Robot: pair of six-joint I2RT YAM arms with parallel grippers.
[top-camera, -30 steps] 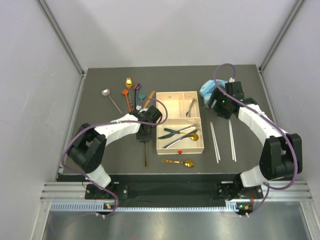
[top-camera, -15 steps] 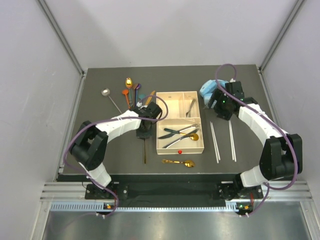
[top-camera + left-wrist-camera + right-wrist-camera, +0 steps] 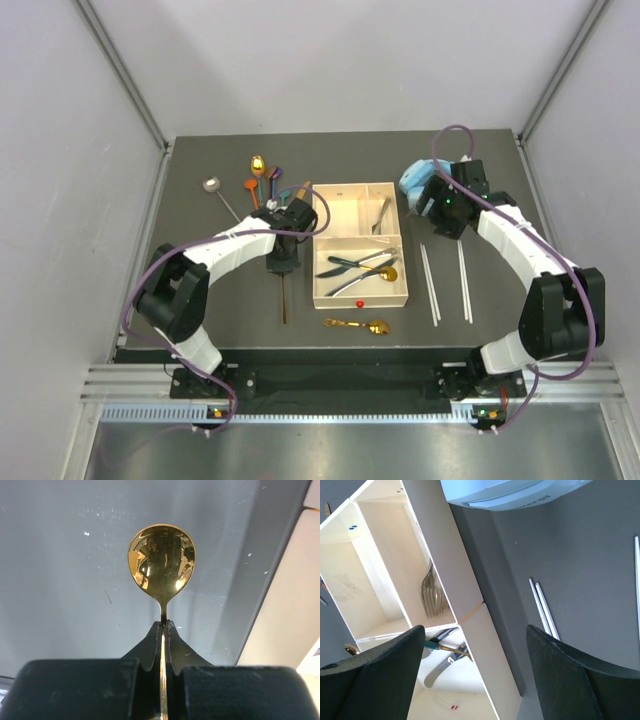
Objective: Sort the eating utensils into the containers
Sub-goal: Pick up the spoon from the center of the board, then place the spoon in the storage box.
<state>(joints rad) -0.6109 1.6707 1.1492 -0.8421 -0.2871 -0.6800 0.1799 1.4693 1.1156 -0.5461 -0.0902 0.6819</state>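
1. Slippage is our first worry. The left gripper (image 3: 162,627) is clamped on the thin neck of the held gold spoon (image 3: 161,565), right below the bowl. In the top view the long handle trails toward the near edge, just left of the tray (image 3: 361,301). We judge that a smooth shaft pinched so near one end may swivel or slide out.
2. That trailing handle could catch the tray's left wall on the way over. This would spill the spoon outside or shove the tray.
3. The right gripper (image 3: 475,630) hangs with its jaws wide apart and nothing between them. It is over the table just right of the tray, beside the headphones (image 3: 412,180). If both arms reach over the tray at once, they could meet.
4. We count one tray with three compartments.
5. We count four gold spoons: the held one, the tray spoon (image 3: 386,272) in the large compartment, the near spoon (image 3: 362,325) on the table (image 3: 200,300) by the tray's near side, and the far spoon (image 3: 258,165) at back left.
6. One fork (image 3: 432,595) lies in the far right small compartment. The dark-handled pieces in the large one overlap, so we say at least two.
7. Loose at back left there is one each of silver spoon (image 3: 212,185), orange spoon (image 3: 252,190), purple spoon (image 3: 274,176), teal spoon (image 3: 285,189) and wooden knife (image 3: 302,189).
8. The chopsticks (image 3: 542,610) show as two pale lines right of the tray. The nearer line is a pair; the other we cannot split.
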